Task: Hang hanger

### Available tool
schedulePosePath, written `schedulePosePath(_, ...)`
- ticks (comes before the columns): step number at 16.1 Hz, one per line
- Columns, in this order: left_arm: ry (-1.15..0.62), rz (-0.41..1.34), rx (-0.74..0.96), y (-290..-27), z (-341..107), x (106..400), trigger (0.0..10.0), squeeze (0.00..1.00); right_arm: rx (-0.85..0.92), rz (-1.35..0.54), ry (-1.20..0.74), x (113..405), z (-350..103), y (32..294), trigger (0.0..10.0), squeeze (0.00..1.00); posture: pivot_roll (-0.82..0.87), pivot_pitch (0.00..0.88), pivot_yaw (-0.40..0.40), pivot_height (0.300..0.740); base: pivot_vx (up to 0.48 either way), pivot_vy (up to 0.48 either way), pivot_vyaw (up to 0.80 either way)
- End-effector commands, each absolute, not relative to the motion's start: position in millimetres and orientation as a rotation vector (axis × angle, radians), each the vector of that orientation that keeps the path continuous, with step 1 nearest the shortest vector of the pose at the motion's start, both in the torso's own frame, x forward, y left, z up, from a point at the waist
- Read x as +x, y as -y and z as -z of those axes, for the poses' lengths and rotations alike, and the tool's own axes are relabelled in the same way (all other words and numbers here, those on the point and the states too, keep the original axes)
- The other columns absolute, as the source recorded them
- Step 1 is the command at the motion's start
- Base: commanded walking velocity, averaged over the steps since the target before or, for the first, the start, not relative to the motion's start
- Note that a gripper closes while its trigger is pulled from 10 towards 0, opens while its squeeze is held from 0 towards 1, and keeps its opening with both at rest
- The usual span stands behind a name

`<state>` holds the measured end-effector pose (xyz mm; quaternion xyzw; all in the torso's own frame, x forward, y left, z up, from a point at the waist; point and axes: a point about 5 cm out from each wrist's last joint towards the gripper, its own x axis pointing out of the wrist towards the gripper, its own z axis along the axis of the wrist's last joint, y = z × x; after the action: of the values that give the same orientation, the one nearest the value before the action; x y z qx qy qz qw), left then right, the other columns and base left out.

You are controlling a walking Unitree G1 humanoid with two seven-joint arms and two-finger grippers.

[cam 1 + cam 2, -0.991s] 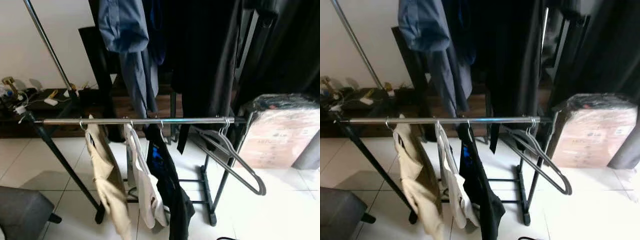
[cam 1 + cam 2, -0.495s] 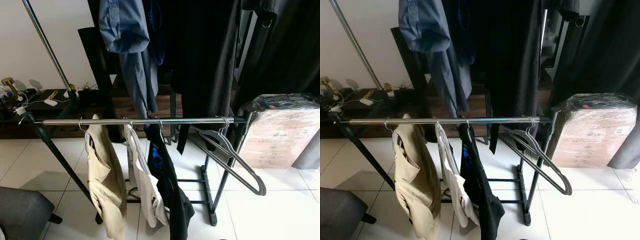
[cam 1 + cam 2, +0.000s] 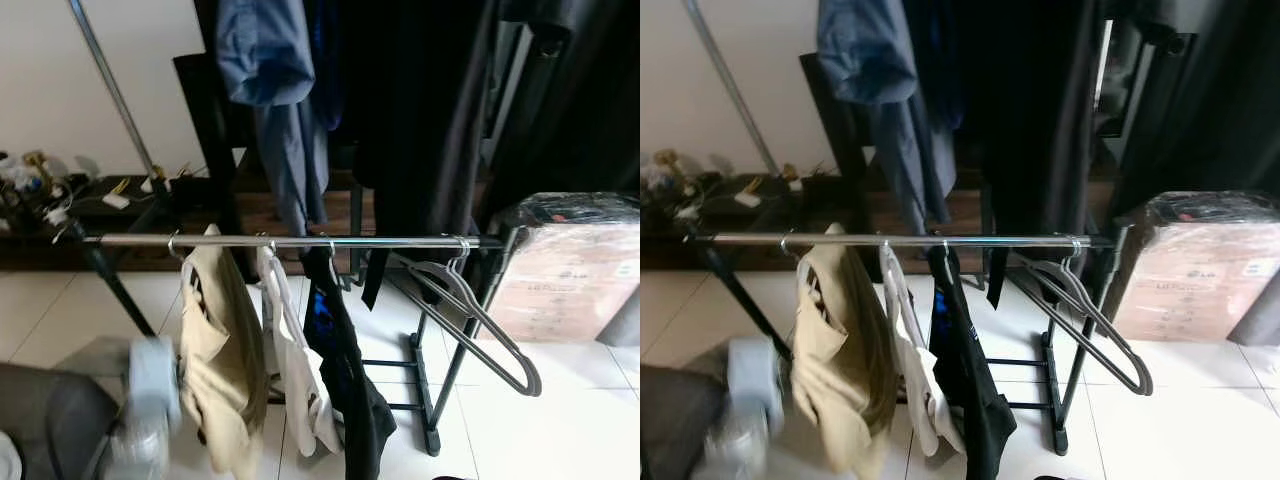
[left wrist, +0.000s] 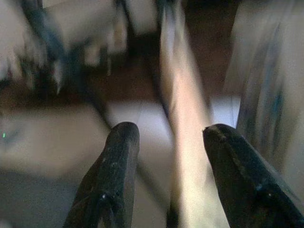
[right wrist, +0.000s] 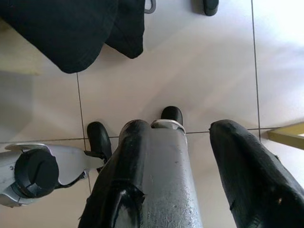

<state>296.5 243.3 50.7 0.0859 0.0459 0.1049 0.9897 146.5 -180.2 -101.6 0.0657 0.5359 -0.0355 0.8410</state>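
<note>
A chrome rail (image 3: 380, 241) runs across the black clothes rack. An empty grey hanger (image 3: 478, 322) hangs at its right end, tilted down to the right. Further left on the rail hang a beige garment (image 3: 218, 350), a white one (image 3: 292, 365) and a black one (image 3: 348, 390). My left arm (image 3: 150, 395) shows as a silver blur at the lower left, beside the beige garment. In the blurred left wrist view my left gripper (image 4: 166, 156) is open, with the beige cloth (image 4: 187, 118) beyond its fingers. My right gripper (image 5: 190, 190) is open, hanging over the floor tiles.
A blue shirt (image 3: 268, 70) and dark clothes (image 3: 420, 110) hang from a higher rail. A wrapped cardboard box (image 3: 575, 265) stands on the right. A low shelf with small items (image 3: 60, 195) runs along the left wall. A grey seat (image 3: 45, 420) is at the lower left.
My left arm has risen into view at the lower left, blurred by its motion. The camera has shifted a little, so the rack sits slightly further right.
</note>
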Motion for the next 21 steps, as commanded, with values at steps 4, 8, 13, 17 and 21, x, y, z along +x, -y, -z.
schedulePosePath(4, -0.073, 0.019, 0.117, -198, -48, 285, 10.0, 0.0, 0.128, 0.061, -1.134, 148, 101, 181, 10.0, 0.0, -0.09, 0.009, 0.029, 0.74, 0.0, 0.0, 0.0)
schedulePosePath(8, -0.152, 0.126, 0.083, -163, -50, 309, 10.0, 0.0, 0.127, 0.061, -1.133, 149, 101, 181, 10.0, 0.0, -0.1, 0.031, 0.019, 0.74, 0.0, 0.0, 0.0)
schedulePosePath(13, -0.126, 0.241, 0.098, -131, -72, 338, 10.0, 0.0, 0.143, 0.074, -1.13, 147, 101, 180, 10.0, 0.0, -0.14, 0.069, 0.028, 0.74, 0.0, 0.0, 0.0)
schedulePosePath(17, -0.24, 0.177, -0.018, -120, -87, 363, 10.0, 0.29, 0.162, 0.091, -1.14, 143, 103, 178, 10.0, 0.0, -0.17, 0.105, 0.039, 0.74, 0.0, 0.0, 0.0)
schedulePosePath(21, -0.347, 0.153, -0.079, -116, -89, 371, 10.0, 0.0, 0.173, 0.092, -1.148, 138, 105, 176, 10.0, 0.0, -0.19, 0.145, 0.049, 0.74, 0.0, 0.0, 0.0)
